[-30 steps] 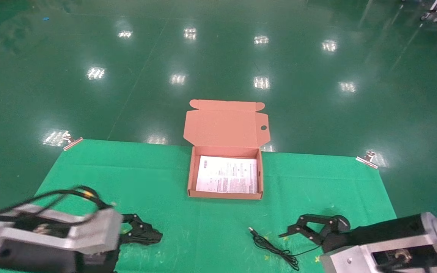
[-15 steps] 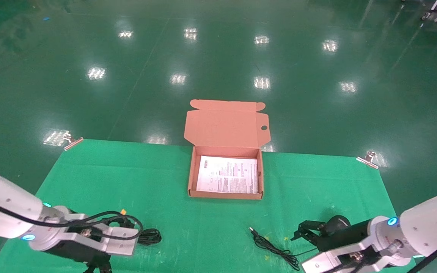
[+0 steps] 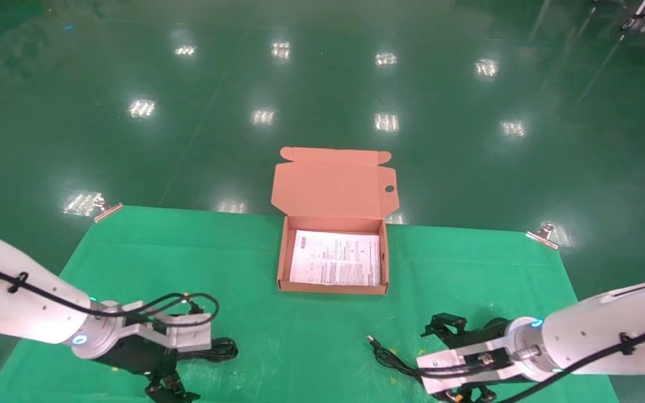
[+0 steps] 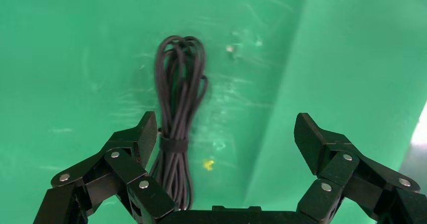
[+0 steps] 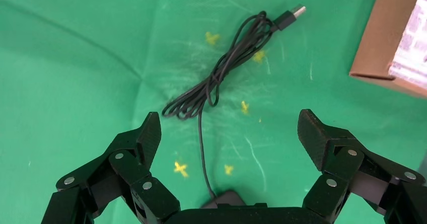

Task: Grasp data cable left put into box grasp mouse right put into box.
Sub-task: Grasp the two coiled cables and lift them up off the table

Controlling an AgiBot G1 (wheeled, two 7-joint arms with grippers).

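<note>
Data cable (image 4: 177,128) beside one finger of wide-open left tool (image 4: 225,133), right tool (image 5: 229,133) spread wide above mouse (image 5: 226,200), both empty

The tabletop (image 3: 233,263) wears a bright green cloth, flecked with small yellow marks (image 5: 212,38) and pale scuffs. The box (image 3: 283,263) is tan-orange cardboard, lined with a white sheet (image 3: 335,265) printed in dense dark text (a few reddish patches too). The data cable (image 4: 179,113) is black, as is the mouse's cord (image 5: 221,73), whose USB plug (image 5: 298,11) ends in silver. Both pincers, left (image 4: 224,138) and right (image 5: 229,141), are black with silver rivets.
</note>
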